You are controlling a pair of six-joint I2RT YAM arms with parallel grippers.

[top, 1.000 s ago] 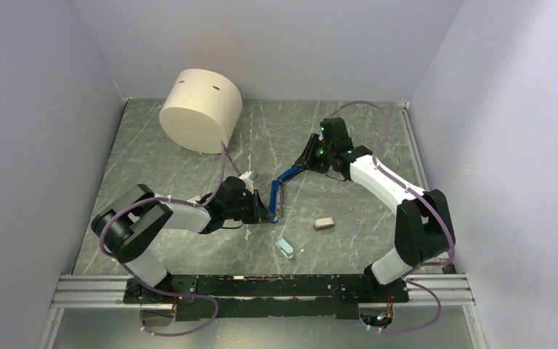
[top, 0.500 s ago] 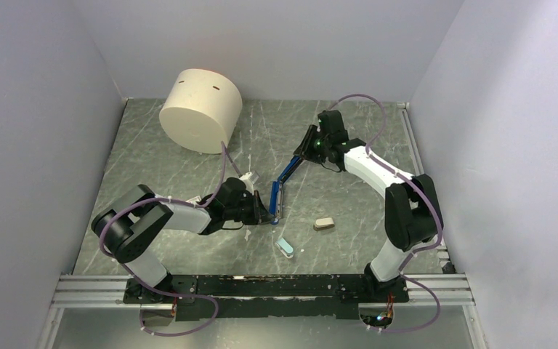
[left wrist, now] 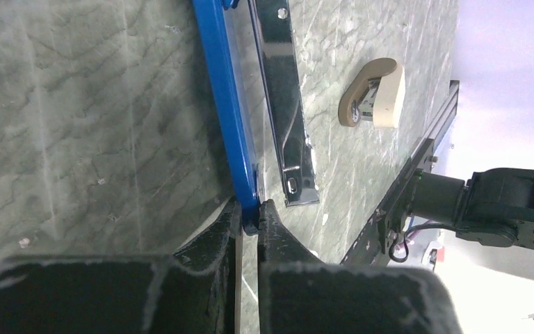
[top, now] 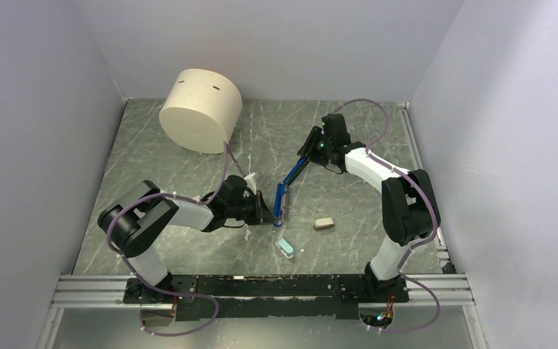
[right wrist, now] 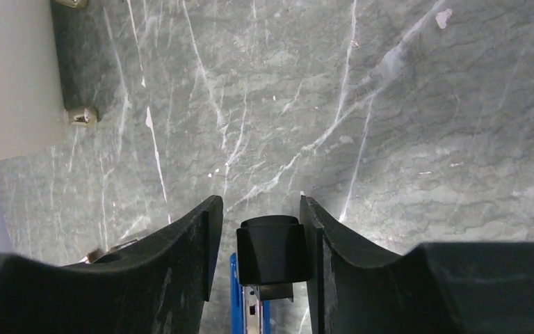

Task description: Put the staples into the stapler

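The left gripper [left wrist: 249, 221] is pressed together on the near tip of the stapler [left wrist: 228, 104], whose blue body runs on edge straight ahead of the fingertips. This pinch anchors it. The bright magazine rail [left wrist: 285, 104] lies just beside that body, exposed for loading. The right gripper [right wrist: 259, 236] is spread. It brackets the black arm end [right wrist: 271, 250] with a gap on one side, apparently to hold the stapler swung open. The staples are not visible in any view.

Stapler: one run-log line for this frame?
stapler hinged open | left tool shut on blue arm tip | right tool around black end, grip unclear
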